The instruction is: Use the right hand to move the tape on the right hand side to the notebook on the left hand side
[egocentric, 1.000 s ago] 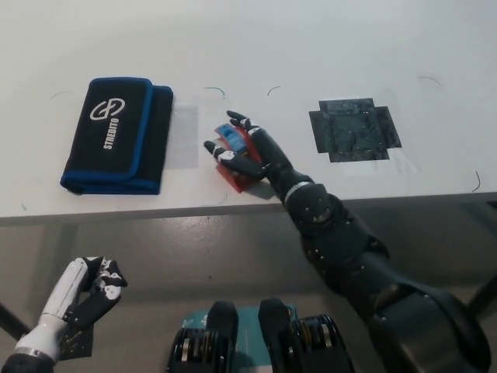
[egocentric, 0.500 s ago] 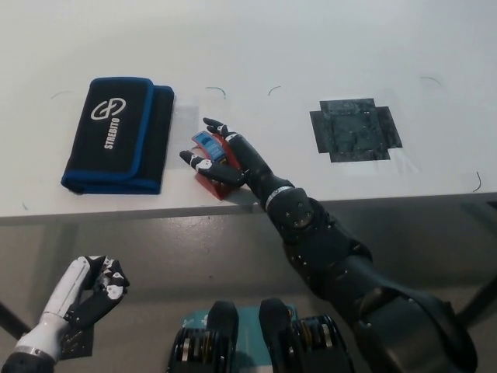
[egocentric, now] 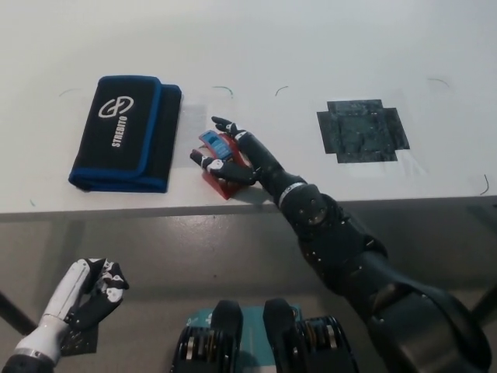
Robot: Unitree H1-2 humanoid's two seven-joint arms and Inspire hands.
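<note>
- The black right hand [egocentric: 233,155] is wrapped around the red tape [egocentric: 221,172], near the notebook [egocentric: 126,133].
- Let go of it there, then draw the hand back.
- The white left hand [egocentric: 92,289] is curled up low.

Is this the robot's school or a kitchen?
Probably a robot test lab. There's a plain white table with pen marks and a patch of black tape, and the black right hand holds a red tape beside a black case.

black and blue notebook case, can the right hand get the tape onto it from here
Probably yes: the black right hand, shut on the red and blue tape, sits just right of the black, blue-edged notebook case, with only bare white table between.
</note>
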